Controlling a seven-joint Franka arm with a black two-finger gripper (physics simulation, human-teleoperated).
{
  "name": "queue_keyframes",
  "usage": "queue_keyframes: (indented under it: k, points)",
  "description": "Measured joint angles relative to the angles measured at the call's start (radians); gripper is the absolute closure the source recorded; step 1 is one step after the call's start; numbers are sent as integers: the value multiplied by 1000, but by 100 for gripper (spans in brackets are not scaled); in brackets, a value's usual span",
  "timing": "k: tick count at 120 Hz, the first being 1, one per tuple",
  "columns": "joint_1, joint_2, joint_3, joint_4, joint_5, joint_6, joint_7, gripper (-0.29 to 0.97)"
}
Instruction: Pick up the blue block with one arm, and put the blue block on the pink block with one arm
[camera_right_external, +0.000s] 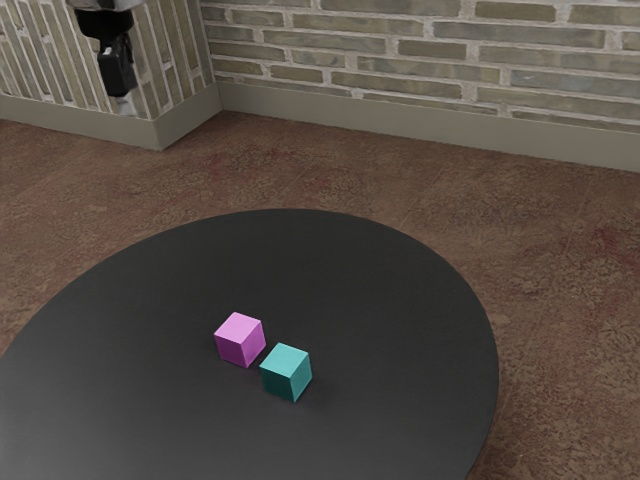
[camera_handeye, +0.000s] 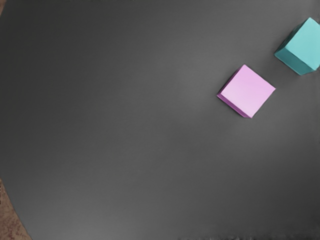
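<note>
Gripper (camera_right_external: 119, 92) is way up at the exterior view's far left, hanging high in front of the brick wall (camera_right_external: 420, 50), well apart from both cubes. Honestly can't tell if it's open or closed from here. The blue block (camera_right_external: 286, 372) (camera_handeye: 300, 47) sits on the round black table (camera_right_external: 380, 280) (camera_handeye: 125, 125), just beside the pink block (camera_right_external: 239, 339) (camera_handeye: 246, 91), on its right and nearer, with a small gap between them.
</note>
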Motion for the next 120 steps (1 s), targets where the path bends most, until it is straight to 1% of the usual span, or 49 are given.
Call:
queue_keyframes:
  k: [17, 25, 32, 41, 52, 70, 74, 82, 86, 90, 95, 104, 114, 120]
  points:
    - [-1, 0, 0, 4, 1, -3, 92, 0]
    - [-2, -21, 7, 46, 0, -8, 128, 0]
    - [-2, -75, -4, 156, 15, -23, 155, 0]
    - [-3, -145, -44, 200, 28, -40, 187, 0]
    - [-3, -168, -53, 208, 38, -54, 221, 0]
    - [-7, -157, -53, 205, 46, -66, 266, 0]
    - [-9, -159, -55, 185, 45, -69, 275, 0]
    - [-10, -166, -62, 101, 35, -75, 297, 0]
    - [-2, -202, -100, 54, 37, -85, 307, 0]
    - [11, -260, -161, -20, 44, -87, 316, 0]
    - [28, -387, -258, -195, 67, -66, 326, 0]
    - [2, -626, -379, -544, 97, -33, 344, 0]
    - [-7, -827, -461, -878, 114, -18, 359, 0]
    - [-9, -960, -489, -1099, 120, 32, 371, 0]
